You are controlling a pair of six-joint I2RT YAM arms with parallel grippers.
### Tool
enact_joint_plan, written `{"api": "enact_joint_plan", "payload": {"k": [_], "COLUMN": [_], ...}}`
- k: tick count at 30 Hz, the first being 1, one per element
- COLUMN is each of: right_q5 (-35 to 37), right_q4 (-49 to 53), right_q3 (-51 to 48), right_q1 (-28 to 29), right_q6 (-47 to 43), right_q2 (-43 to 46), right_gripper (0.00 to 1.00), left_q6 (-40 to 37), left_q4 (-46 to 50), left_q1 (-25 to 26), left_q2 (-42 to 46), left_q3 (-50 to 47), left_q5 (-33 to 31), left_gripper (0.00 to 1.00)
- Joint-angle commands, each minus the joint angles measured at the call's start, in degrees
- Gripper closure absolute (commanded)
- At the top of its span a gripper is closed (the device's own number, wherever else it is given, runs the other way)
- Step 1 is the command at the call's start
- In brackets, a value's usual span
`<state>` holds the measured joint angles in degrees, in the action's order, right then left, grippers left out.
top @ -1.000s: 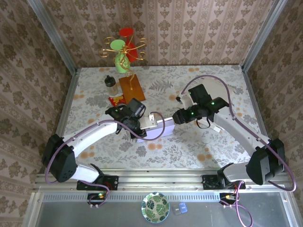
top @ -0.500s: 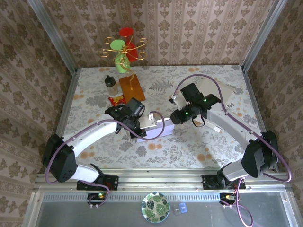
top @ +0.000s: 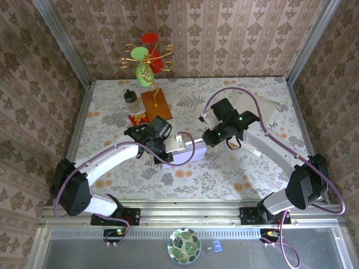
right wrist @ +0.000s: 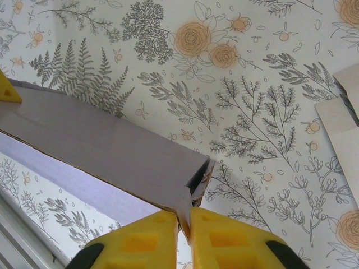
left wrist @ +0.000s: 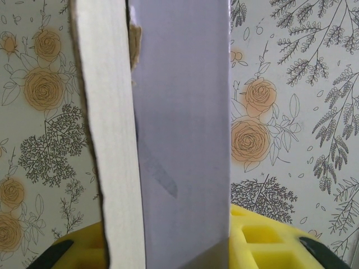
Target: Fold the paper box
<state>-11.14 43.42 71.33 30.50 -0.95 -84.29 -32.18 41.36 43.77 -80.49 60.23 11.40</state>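
Note:
The paper box point(top: 189, 151) is a long lilac-grey carton held just above the flowered table between both arms. My left gripper point(top: 167, 149) is shut on its left end. In the left wrist view the box's grey wall point(left wrist: 182, 129) and pale cardboard edge point(left wrist: 109, 140) stand upright between the yellow pads point(left wrist: 263, 235). My right gripper point(top: 208, 140) is at the box's right end. In the right wrist view the yellow fingertips point(right wrist: 219, 235) pinch a thin corner flap point(right wrist: 183, 210) of the box point(right wrist: 106, 145); the open end shows a dark gap.
A brown card point(top: 156, 102), a small bottle point(top: 132, 101) and a red packet point(top: 138, 118) lie at the back left, behind them a green, red and gold ornament point(top: 147, 61). Flat pale sheets point(top: 261, 112) lie at the right. Patterned walls enclose the table.
My right gripper has closed from part open onto the box's right end flap and shifted slightly left and back. The left arm and the box have stayed put.

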Motion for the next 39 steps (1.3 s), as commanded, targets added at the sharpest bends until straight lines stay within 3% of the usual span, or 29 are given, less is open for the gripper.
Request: {"api": "enact_joint_plan", "payload": {"k": [1, 10, 23, 39], "right_q5": [3.58, 10.29, 12.55, 13.69], "right_q4": [1.75, 1.85, 0.47, -5.52], "right_q3": [1.87, 1.8, -1.71, -9.06], "right_q1": [0.77, 2.85, 3.6, 4.3], "right_q6": [-0.29, 1.0, 9.46, 16.32], "right_q2": [-0.62, -0.81, 2.0, 7.24], "right_gripper": [0.89, 1.0, 1.0, 1.0], "left_q6": [-0.87, -0.27, 3.35, 4.16], "left_q4": [1.19, 1.08, 0.03, 0.46], "left_q1": [-0.18, -0.18, -0.26, -0.63], "left_q2": [0.95, 0.97, 0.6, 0.33], "left_q3": [-0.42, -0.4, -0.6, -0.45], "left_q5": [1.74, 1.43, 0.12, -0.27], "left_gripper": [0.7, 0.73, 0.83, 0.86]}}
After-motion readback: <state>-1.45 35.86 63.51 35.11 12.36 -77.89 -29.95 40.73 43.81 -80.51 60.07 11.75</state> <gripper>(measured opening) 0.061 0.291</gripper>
